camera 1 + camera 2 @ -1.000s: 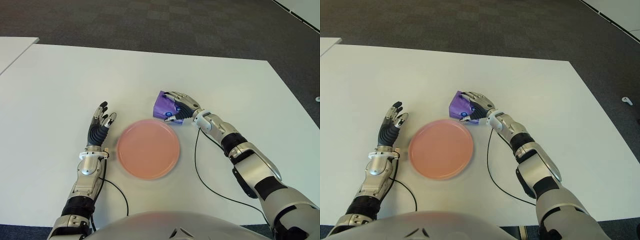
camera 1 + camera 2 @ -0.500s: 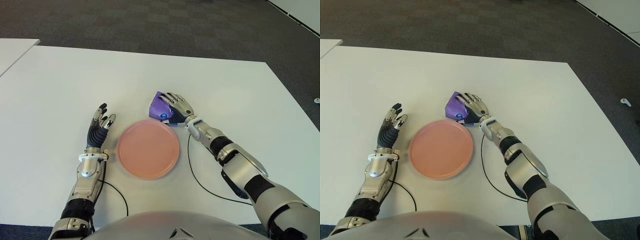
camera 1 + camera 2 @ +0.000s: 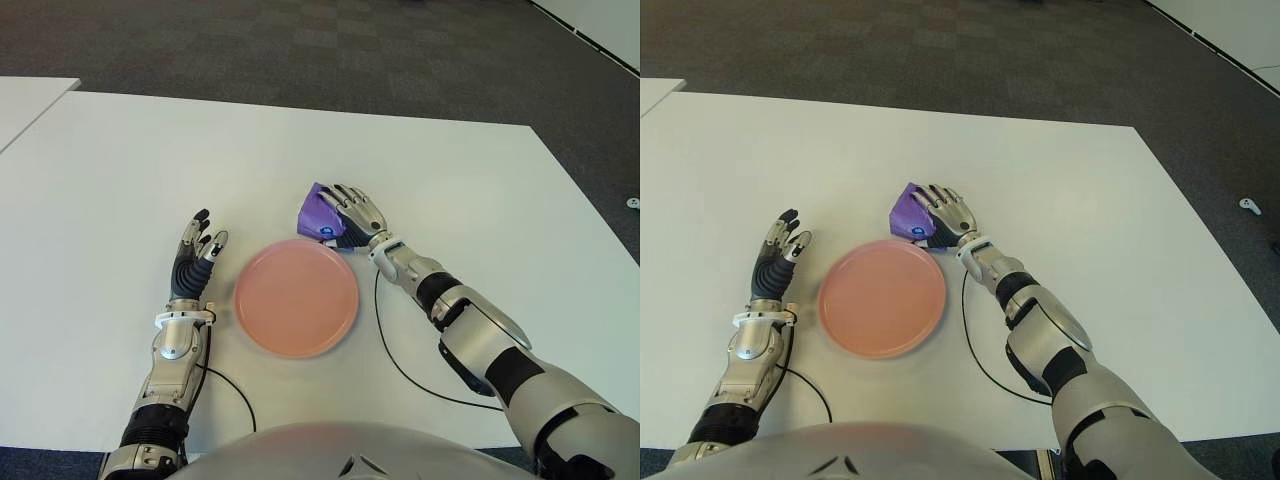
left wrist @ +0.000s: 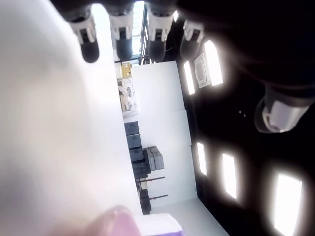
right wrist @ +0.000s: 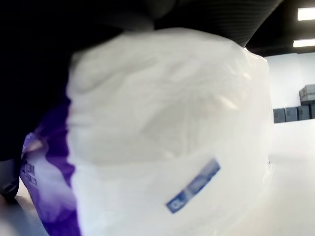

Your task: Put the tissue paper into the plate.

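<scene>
— Tissue paper, the small purple-and-white plastic-wrapped pack (image 3: pixel 322 212): where is it?
— Just above centre of the frame, on the white table (image 3: pixel 120 170), just beyond the upper right rim of the round pink plastic plate (image 3: pixel 296 297), not in it.
— And the right robot hand (image 3: pixel 352 214)?
— Its fingers are spread over the pack, not gripping it; the right wrist view is filled with the wrapper.
— The left robot hand (image 3: pixel 196 256)?
— Left of the plate, fingers straight and spread, holding nothing.
</scene>
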